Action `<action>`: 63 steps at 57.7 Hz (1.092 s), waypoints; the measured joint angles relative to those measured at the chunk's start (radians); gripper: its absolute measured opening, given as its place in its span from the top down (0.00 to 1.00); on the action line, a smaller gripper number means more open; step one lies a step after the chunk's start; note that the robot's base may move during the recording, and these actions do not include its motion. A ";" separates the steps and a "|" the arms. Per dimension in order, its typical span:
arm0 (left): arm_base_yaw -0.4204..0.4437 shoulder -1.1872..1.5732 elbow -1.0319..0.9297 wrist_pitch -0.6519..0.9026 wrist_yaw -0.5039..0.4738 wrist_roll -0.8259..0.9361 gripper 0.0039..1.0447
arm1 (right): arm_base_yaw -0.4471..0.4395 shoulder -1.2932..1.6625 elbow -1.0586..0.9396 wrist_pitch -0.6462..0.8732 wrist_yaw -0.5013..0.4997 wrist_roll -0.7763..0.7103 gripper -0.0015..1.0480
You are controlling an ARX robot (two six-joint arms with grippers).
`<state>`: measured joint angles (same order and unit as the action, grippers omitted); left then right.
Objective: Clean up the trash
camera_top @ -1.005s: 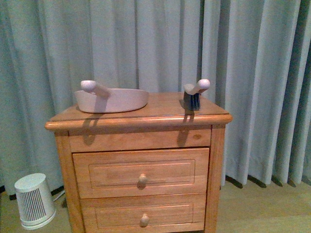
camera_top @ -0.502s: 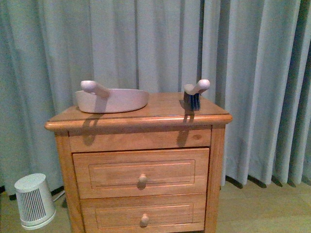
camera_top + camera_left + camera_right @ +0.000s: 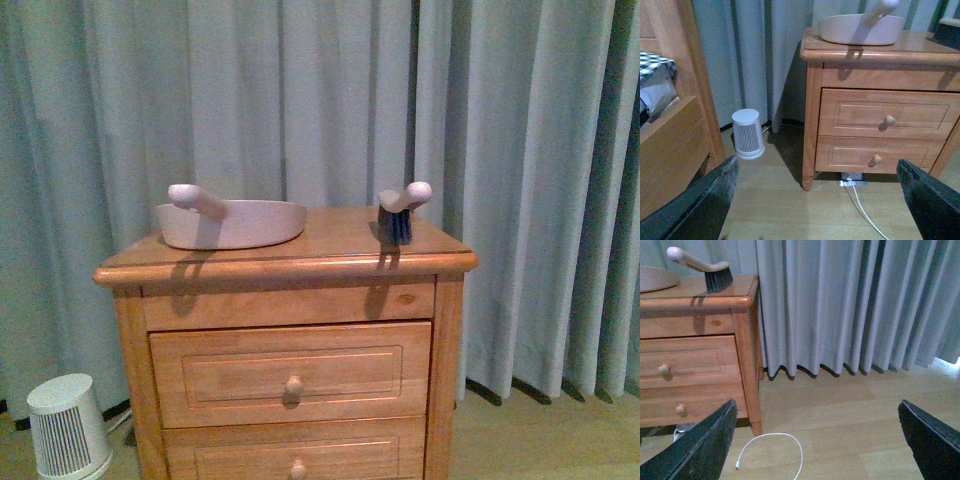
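No crumpled white wad of paper shows in any view; the trash is out of view. A beige dustpan (image 3: 232,222) and a hand brush (image 3: 400,212) with dark bristles sit on top of a wooden nightstand (image 3: 285,270). They also show in the wrist views: the dustpan (image 3: 860,29) and the brush (image 3: 707,271). Neither arm shows in the front view. My left gripper (image 3: 816,161) is open and empty, low over the wood floor in front of the nightstand. My right gripper (image 3: 817,402) is open and empty over the floor to the nightstand's right.
Grey curtains (image 3: 520,150) hang behind the nightstand. A small white fan heater (image 3: 748,133) stands on the floor to its left, beside a wooden bed frame (image 3: 670,140). A white cable (image 3: 771,452) lies looped on the floor by the nightstand's leg.
The nightstand, dustpan and brush sit lower in the front view than before, so the camera's view has shifted upward. Nothing on the nightstand has moved.
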<state>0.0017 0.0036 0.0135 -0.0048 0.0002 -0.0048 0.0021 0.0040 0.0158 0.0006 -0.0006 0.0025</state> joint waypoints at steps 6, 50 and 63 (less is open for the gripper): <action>0.000 0.000 0.000 0.000 0.000 0.000 0.07 | 0.000 0.000 0.000 0.000 0.000 0.000 0.07; 0.000 0.000 0.000 0.000 0.000 0.000 0.07 | 0.000 0.000 0.000 0.000 0.000 0.000 0.07; 0.000 0.000 0.000 0.000 0.000 0.000 0.07 | 0.000 0.000 0.000 0.000 0.000 0.000 0.07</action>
<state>0.0017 0.0036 0.0135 -0.0048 0.0002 -0.0048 0.0021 0.0040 0.0158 0.0006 -0.0006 0.0025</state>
